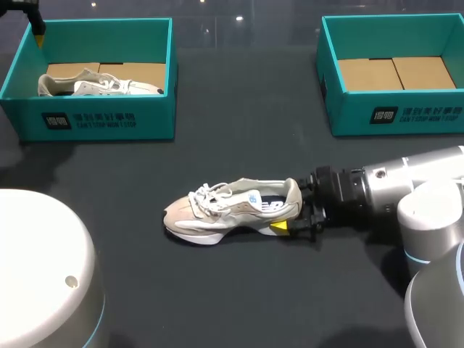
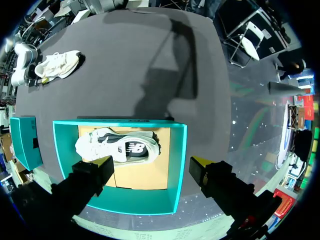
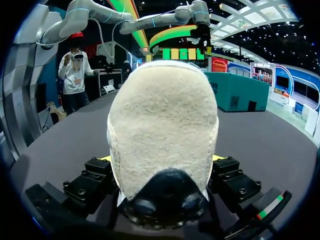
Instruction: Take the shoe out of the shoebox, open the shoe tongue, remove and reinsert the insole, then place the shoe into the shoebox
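The shoe stands mid-tabletop, toe toward the left edge, and the right end effector is clamped on its heel. The left end effector hangs open over the far-left box, which holds a second shoe.

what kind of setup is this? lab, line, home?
Probably a robot test or demo bench for shoe handling: dark table, two teal shoeboxes, a sneaker held at its heel by the right gripper.

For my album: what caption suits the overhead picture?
Right pincer holds a shoe by its heel on the table; a second shoe lies in the left box.
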Available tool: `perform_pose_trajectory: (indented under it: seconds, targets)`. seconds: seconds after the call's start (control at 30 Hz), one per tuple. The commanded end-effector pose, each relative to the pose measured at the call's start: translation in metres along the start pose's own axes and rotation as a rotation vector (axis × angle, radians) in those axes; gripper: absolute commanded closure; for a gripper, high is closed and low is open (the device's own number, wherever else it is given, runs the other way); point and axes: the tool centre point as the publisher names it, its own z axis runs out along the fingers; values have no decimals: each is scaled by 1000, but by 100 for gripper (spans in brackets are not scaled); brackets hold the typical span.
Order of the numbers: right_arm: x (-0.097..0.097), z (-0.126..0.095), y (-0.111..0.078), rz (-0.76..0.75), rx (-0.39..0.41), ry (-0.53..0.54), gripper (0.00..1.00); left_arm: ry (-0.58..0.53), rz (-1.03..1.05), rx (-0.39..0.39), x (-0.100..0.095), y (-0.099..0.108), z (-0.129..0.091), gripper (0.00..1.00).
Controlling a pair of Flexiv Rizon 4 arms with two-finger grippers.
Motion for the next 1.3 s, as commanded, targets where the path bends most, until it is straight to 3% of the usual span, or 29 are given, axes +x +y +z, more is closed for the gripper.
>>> perform_pose_trajectory:
  seconds: [0.03, 0.3, 0.4, 0.63, 0.67, 1.0, 1.1, 1.17, 1.23, 1.3]
  targets:
    - [3, -1, 1, -1, 3, -9, 100, 1, 1, 0, 0, 0, 0, 0]
    - [3, -1, 1, -1, 3, -9, 100, 1, 1, 0, 0, 0, 0, 0]
    - [3, -1, 1, -1, 3, -9, 100, 36, -204, -42, -18, -18, -6, 0]
    - [3, -1, 1, -1, 3, -9, 100, 90, -685, 137, -72, -75, -1, 0]
    - [3, -1, 1, -1, 3, -9, 100, 105, -691, 77, -79, -84, -2, 0]
    - [3, -1, 1, -1, 3, -9, 100, 105, -691, 77, -79, -84, -2, 0]
    - [3, -1, 1, -1, 3, -9, 100, 89, -908, 55, -94, -104, -10, 0]
    - [3, -1, 1, -1, 3, -9, 100, 95, -1089, -3, -112, -125, -12, 0]
    - [3, -1, 1, -1, 3, -9, 100, 104, -1372, 28, -130, -143, -13, 0]
    - [3, -1, 1, -1, 3, -9, 100, 154, -1700, 152, -141, -152, -11, 0]
